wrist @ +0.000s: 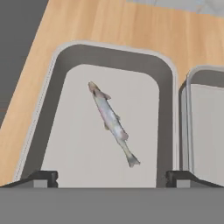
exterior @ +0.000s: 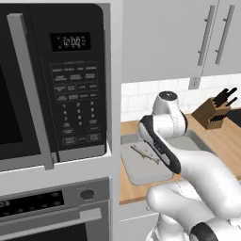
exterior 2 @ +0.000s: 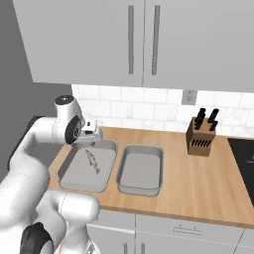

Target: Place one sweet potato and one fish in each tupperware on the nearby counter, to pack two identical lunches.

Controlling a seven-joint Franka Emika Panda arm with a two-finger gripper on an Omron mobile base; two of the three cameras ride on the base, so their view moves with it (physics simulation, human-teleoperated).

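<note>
— So, what can't you make out from up there?

— Mostly my own arm blocks things: from behind on the left it covers much of the left tupperware (exterior: 141,172) and nearly all of the right tupperware (exterior 2: 140,169). My gripper (wrist: 111,179) hangs over the inside of the left tupperware, fingers spread wide apart, holding nothing.

— And the fish?

— The fish (wrist: 113,123) lies flat and slantwise on the left tupperware's floor, touching no wall.

— Room to move?

— Going rightward from that tray: the right tupperware sits just beside it, rims nearly meeting, then open counter (exterior 2: 198,183), then the knife block (exterior 2: 202,133) well apart by the wall.
</note>
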